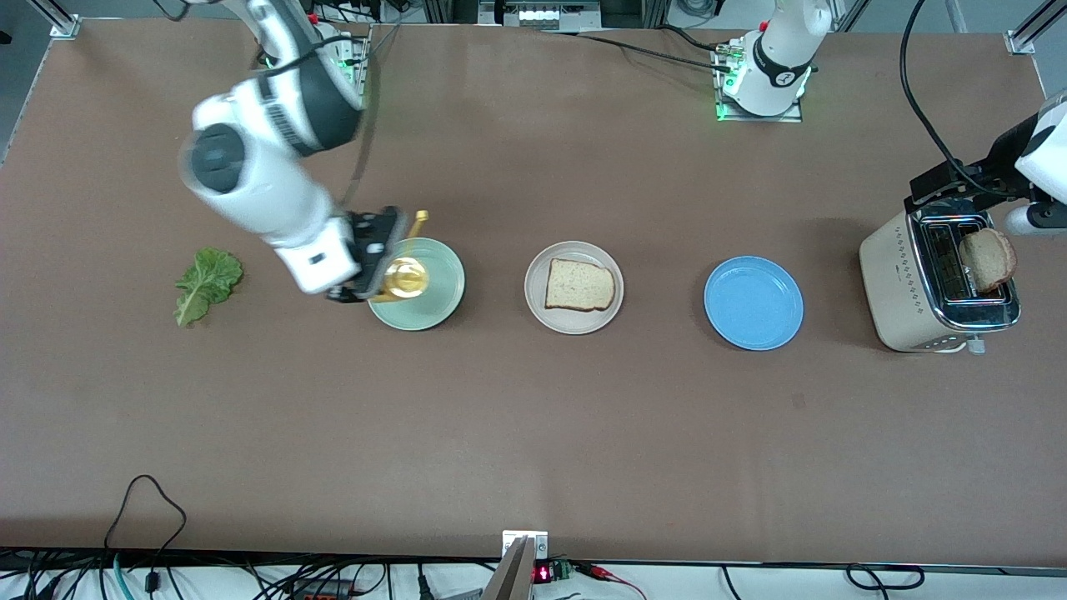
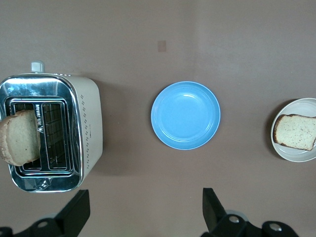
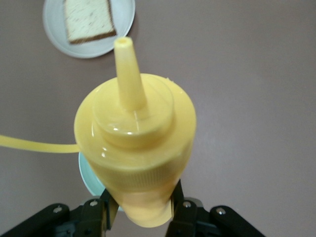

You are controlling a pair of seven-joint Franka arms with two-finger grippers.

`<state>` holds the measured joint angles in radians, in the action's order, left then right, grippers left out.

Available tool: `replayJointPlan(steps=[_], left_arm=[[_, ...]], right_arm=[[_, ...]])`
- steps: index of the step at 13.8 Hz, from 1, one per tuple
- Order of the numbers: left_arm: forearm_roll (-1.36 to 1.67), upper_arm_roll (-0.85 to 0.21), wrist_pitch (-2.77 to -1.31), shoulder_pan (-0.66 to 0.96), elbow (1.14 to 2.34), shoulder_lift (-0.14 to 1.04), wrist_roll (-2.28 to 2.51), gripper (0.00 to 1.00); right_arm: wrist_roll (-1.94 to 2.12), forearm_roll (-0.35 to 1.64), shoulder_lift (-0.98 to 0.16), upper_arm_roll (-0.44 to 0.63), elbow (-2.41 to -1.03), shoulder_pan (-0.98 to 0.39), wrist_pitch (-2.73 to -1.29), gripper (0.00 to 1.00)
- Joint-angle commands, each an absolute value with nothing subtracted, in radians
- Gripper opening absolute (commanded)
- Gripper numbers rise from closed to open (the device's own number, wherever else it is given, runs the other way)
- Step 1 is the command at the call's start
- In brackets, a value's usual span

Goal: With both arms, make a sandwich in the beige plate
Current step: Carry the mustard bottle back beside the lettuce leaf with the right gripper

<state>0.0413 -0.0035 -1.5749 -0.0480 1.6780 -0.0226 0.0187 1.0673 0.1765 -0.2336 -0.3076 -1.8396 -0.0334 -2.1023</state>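
right pincer [image 3: 140, 210] grasps yellow bottle [image 3: 136, 148] over mint plate [image 1: 438, 304]; left pincer [image 2: 143, 212] released.

A wide brown bench [image 1: 533, 433] with a matte, evenly lit top fills the scene. Metal frame rails [image 1: 58, 18] stand at its corners, and black cables [image 1: 150, 533] trail along its near edge.

Your surfaces: matt table, glossy plastic, bright metal.
You have a smooth, shiny yellow plastic squeeze bottle [image 3: 134, 148], a glossy blue plate [image 2: 185, 115], a toaster [image 2: 49, 132] with mirror-bright metal top and matt cream sides, porous bread slice [image 1: 580, 285] and matt brown tabletop [image 1: 533, 433].
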Motion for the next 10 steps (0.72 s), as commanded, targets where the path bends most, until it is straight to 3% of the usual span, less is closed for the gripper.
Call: replayJointPlan(steps=[1, 5, 10], left_arm=[[0.02, -0.011, -1.565, -0.051, 1.689, -0.041, 0.018, 1.0], [0.02, -0.009, -1.566, -0.051, 1.687, -0.041, 0.02, 1.0], [0.02, -0.011, -1.569, -0.051, 1.689, -0.041, 0.023, 1.0]], right_arm=[[1.409, 0.352, -0.158, -0.325, -1.946, 0.131, -2.073, 0.0], [1.817, 0.532, -0.176, -0.325, -2.043, 0.3, -2.072, 0.0], [2.233, 0.728, -0.323, -0.325, -2.094, 0.491, -2.036, 0.0]])
